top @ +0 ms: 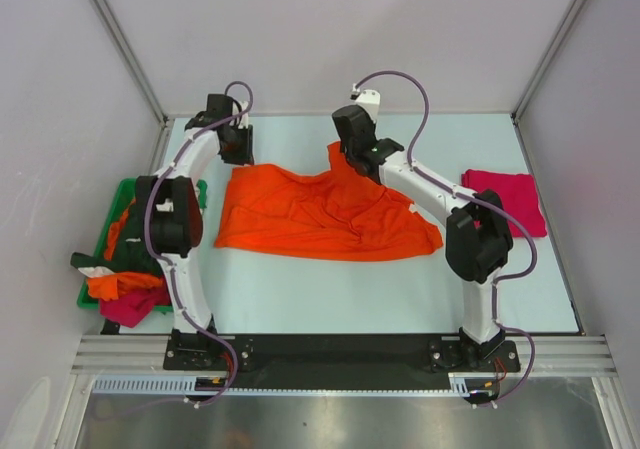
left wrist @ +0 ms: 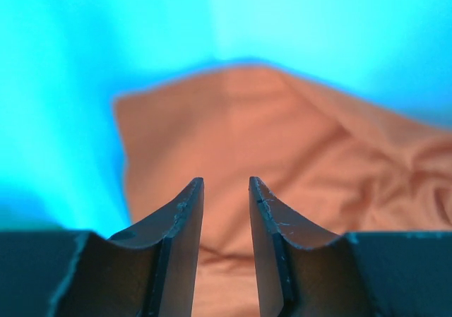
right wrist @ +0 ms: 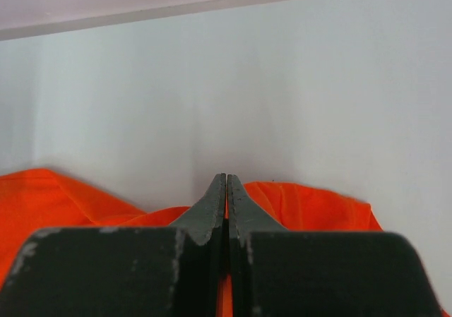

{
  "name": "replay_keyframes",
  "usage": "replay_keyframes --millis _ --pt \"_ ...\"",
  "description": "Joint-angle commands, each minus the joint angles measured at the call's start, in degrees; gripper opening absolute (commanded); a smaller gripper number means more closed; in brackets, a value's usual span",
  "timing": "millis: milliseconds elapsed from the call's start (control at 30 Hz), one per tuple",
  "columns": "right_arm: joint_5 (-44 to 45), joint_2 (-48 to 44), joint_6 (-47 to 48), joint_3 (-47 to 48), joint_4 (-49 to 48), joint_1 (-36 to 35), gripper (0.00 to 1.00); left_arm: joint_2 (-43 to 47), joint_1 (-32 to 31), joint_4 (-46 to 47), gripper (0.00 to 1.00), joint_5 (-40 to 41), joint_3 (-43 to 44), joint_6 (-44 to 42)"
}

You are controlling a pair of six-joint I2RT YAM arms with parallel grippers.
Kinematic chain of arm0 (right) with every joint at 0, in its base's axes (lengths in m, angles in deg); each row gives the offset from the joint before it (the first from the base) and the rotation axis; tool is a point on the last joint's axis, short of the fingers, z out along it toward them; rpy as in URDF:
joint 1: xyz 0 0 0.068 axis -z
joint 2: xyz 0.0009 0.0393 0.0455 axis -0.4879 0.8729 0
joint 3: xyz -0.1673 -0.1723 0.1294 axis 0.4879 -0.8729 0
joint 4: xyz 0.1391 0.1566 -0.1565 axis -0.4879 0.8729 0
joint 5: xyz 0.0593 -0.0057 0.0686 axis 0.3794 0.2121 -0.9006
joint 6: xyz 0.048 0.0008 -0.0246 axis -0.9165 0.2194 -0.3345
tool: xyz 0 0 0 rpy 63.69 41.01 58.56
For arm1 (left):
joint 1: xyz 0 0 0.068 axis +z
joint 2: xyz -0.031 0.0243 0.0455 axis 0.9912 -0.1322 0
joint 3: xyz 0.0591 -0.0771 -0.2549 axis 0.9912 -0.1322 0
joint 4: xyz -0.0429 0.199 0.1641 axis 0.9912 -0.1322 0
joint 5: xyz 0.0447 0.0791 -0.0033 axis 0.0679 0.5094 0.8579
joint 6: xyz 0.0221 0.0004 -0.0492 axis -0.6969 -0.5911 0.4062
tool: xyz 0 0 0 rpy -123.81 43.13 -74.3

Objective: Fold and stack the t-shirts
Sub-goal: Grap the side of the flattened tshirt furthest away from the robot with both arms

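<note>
A bright orange t-shirt (top: 320,219) lies spread and rumpled on the middle of the table. My right gripper (top: 360,162) is shut on its far edge and holds it up in a peak; in the right wrist view the jaws (right wrist: 226,179) are closed with orange cloth (right wrist: 311,204) pinched between them. My left gripper (top: 238,154) hovers over the shirt's far left corner, open and empty; the left wrist view shows its fingers (left wrist: 226,186) apart above the orange cloth (left wrist: 282,140). A folded magenta-red t-shirt (top: 505,199) lies at the right.
A green plastic bin (top: 108,224) at the left edge holds a heap of dark green, orange and magenta shirts (top: 125,279). Walls of the enclosure stand close at the left, back and right. The arms' bases sit at the near edge.
</note>
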Motion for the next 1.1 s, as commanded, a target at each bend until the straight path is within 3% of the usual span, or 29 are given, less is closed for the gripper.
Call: replay_keyframes --millis 0,333,533,867,1067 --pt "0.56 1.27 0.90 1.85 -0.46 0.89 0.00 -5.17 1.26 -0.59 0.38 7.32 6.33 1.56" --pt "-1.37 4.17 0.82 4.22 0.24 3.97 0.00 -14.14 2.41 -7.00 0.39 8.12 15.11 -0.29" --pt "-0.41 1.80 1.61 4.58 0.86 2.57 0.00 -14.15 2.05 -7.88 0.37 4.51 14.16 -0.55" --pt "1.97 -12.25 -5.23 -14.66 3.84 -7.17 0.00 -12.04 1.97 -8.67 0.37 2.58 12.32 -1.08" --pt "1.36 -13.24 -10.86 -21.34 7.63 -15.35 0.00 -11.25 1.88 -8.67 0.37 1.70 10.56 -0.64"
